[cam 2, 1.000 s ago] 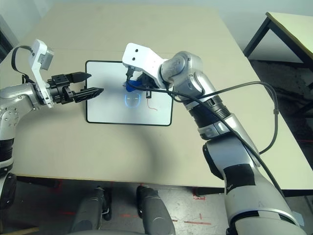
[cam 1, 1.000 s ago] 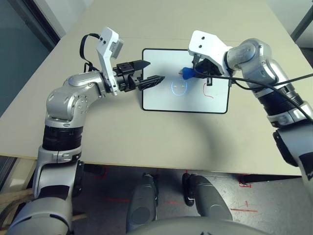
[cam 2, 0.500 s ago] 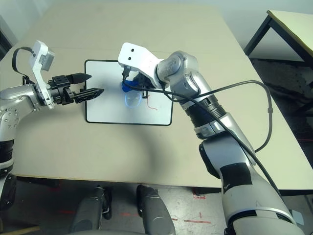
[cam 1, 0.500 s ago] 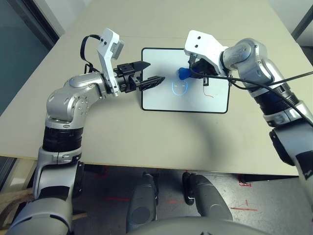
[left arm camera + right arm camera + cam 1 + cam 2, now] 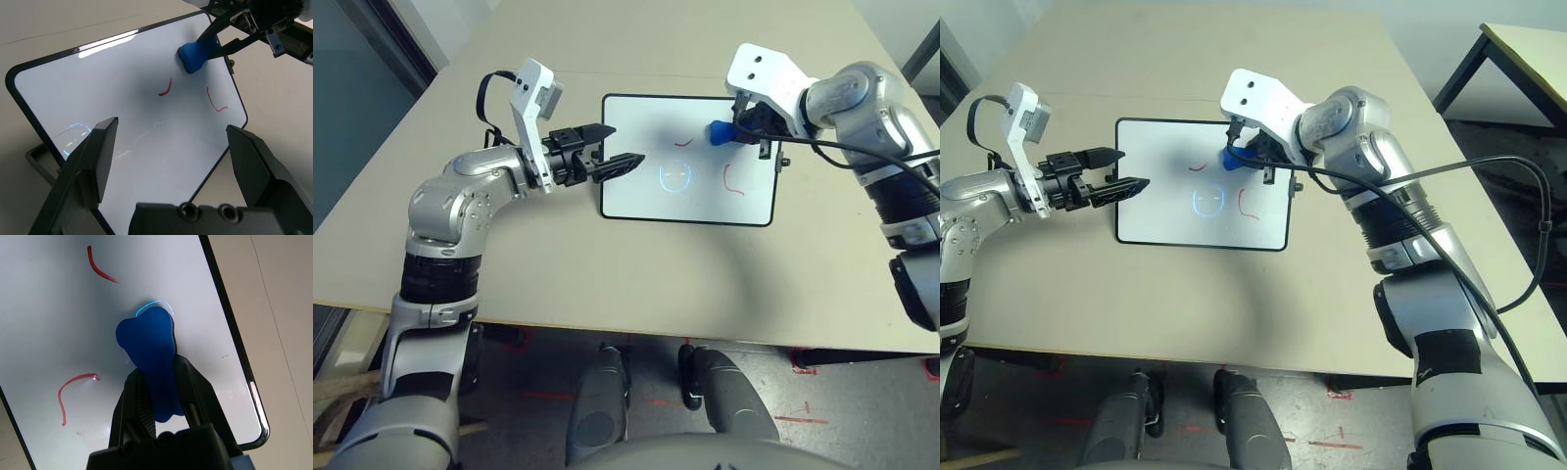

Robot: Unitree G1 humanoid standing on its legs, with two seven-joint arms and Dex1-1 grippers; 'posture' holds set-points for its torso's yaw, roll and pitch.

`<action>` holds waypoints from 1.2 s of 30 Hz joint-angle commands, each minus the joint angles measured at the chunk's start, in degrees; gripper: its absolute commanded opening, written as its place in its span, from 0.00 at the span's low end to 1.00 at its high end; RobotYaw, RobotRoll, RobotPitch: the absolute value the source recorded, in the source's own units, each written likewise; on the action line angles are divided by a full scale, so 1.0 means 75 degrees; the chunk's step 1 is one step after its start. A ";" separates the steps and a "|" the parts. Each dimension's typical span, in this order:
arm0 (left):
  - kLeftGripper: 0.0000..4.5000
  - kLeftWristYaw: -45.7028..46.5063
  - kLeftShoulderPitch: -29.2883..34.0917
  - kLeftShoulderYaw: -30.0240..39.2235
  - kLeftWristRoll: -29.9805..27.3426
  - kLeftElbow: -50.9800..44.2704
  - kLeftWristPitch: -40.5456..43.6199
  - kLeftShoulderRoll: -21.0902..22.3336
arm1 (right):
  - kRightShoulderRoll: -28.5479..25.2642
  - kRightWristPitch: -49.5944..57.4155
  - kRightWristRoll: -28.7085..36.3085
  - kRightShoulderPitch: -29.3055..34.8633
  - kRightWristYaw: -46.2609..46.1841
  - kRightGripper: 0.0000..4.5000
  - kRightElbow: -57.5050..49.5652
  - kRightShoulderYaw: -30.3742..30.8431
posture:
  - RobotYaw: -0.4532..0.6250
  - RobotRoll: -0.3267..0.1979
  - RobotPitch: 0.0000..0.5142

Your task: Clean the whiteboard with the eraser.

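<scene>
Whiteboard: the whiteboard [image 5: 689, 196] lies flat on the bench [image 5: 607, 274], towards its far edge and about midway between its left and right edges, long sides running left to right.
Marks: a short red stroke [image 5: 683, 142] near the board's far edge; a longer curved red stroke [image 5: 728, 181] right of centre; a pale blue ring of reflected light [image 5: 674, 175] at the middle.
Eraser: the eraser [image 5: 721, 130] is over the board's far right part, between the two red strokes and nearer the far edge; from the right wrist view its free end [image 5: 144, 335] sits at the board surface, though contact cannot be confirmed.
Right gripper: the right gripper [image 5: 744, 125] is clamped on the eraser, both fingers [image 5: 193, 387] pressed against its sides, the blue block sticking out ahead of them.
Left gripper: the left gripper [image 5: 619, 147] hangs over the board's left short edge with its two fingers [image 5: 93, 161] spread apart and nothing between them, pointing across the board towards the eraser.
</scene>
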 commanded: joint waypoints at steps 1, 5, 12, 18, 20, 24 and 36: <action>1.00 -0.0036 0.0055 -0.0162 0.0022 0.0003 -0.0035 -0.0047 | -0.0005 0.0116 -0.0092 0.0160 0.0061 0.18 0.0038 -0.0021 | 0.40 0.62 0.38; 1.00 -0.0026 0.0049 -0.0170 0.0026 0.0010 -0.0027 -0.0063 | 0.0220 0.0143 -0.0070 0.0165 0.0071 0.18 -0.0028 0.0077 | 0.41 0.62 0.39; 1.00 0.0003 0.0148 -0.0122 0.0006 -0.0065 -0.0002 -0.0051 | 0.0710 0.0065 -0.0133 0.0079 0.0066 0.18 0.0041 0.0229 | 0.42 0.62 0.40; 1.00 0.0054 0.0203 -0.0106 -0.0011 -0.0110 0.0002 -0.0079 | 0.1191 -0.0040 -0.0222 -0.0003 0.0085 0.17 0.0107 0.0366 | 0.43 0.62 0.40; 1.00 0.0072 0.0233 -0.0099 -0.0020 -0.0128 -0.0004 -0.0086 | 0.1352 -0.0081 -0.0266 -0.0034 0.0076 0.17 0.0164 0.0409 | 0.43 0.62 0.40; 1.00 0.0098 0.0278 -0.0074 -0.0034 -0.0160 -0.0005 -0.0092 | 0.1660 -0.0162 -0.0331 -0.0177 0.0018 0.17 0.0386 0.0444 | 0.43 0.62 0.40; 1.00 0.0133 0.0339 -0.0033 -0.0061 -0.0232 0.0014 -0.0054 | 0.1907 -0.0405 -0.0432 -0.0482 -0.0169 0.17 0.1053 0.0345 | 0.43 0.62 0.39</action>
